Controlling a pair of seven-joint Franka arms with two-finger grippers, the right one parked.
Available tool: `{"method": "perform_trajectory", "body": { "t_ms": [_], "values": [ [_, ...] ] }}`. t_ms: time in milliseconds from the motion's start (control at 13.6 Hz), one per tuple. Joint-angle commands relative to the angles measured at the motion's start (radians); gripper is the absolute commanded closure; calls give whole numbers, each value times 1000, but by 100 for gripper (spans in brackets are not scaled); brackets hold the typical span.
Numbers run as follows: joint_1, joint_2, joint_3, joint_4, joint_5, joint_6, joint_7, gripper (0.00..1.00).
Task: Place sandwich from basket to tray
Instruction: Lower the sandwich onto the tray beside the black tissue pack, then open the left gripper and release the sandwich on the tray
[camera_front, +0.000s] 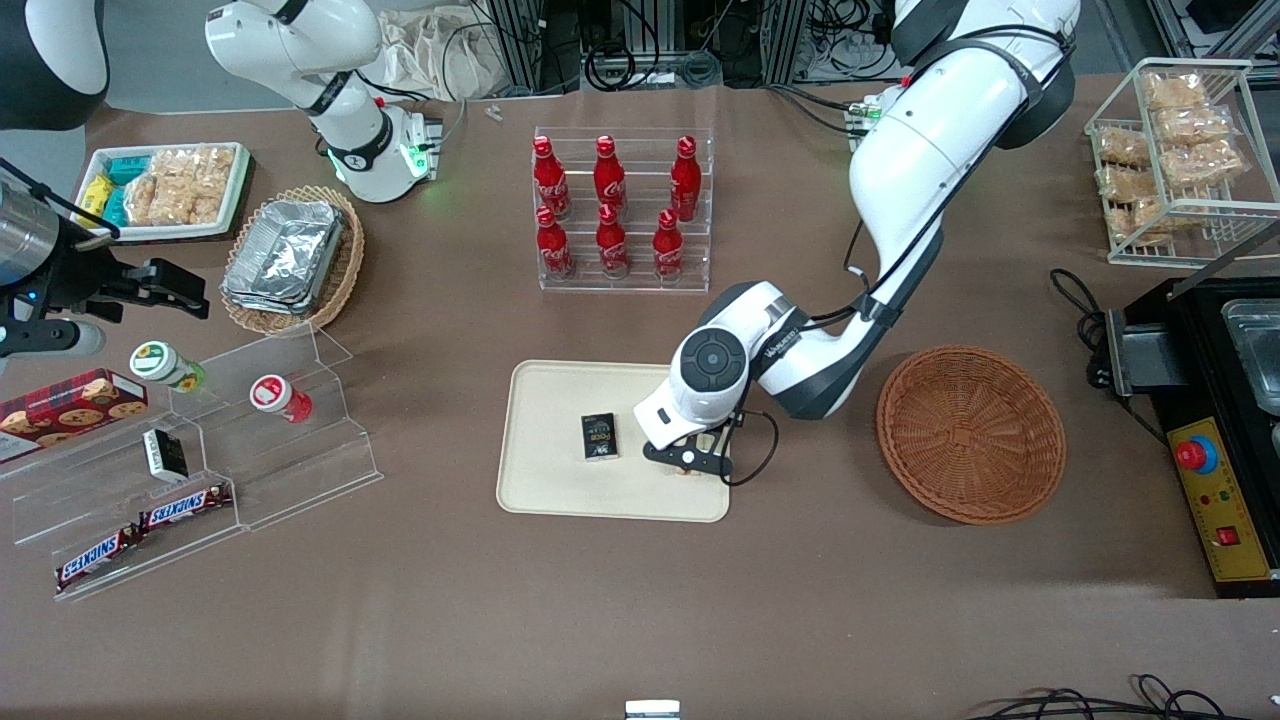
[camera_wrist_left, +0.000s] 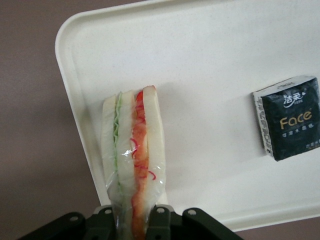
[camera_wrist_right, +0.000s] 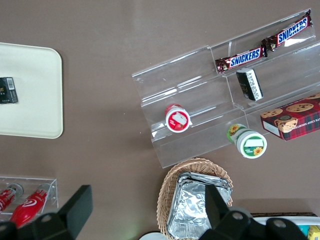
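Over the tray (camera_wrist_left: 210, 55), closed jaws grip the sandwich (camera_wrist_left: 131, 160).

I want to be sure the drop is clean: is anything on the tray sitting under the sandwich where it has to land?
Nothing visible does. The gripper holds the sandwich over a bare part of the tray; the tissue pack lies apart from it.
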Motion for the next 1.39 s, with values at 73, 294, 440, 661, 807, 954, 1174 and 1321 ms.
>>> {"method": "perform_trajectory", "body": {
  "t_ms": [73, 294, 440, 661, 807, 954, 1174, 1321],
  "values": [
    [-13, 16, 5, 35, 22, -4, -19, 66],
    [-13, 13, 5, 33, 22, -7, -71, 19],
    [-15, 11, 3, 31, 25, -8, -110, 1],
    [-12, 1, 3, 31, 17, -16, -121, 1],
    [-1, -37, 2, 35, 5, -68, -162, 1],
    [31, -102, -3, 39, -21, -169, -145, 1],
    [111, -234, -1, 36, -166, -307, -31, 2],
    [187, -335, -1, 30, -237, -442, 57, 1]
  ]
}}
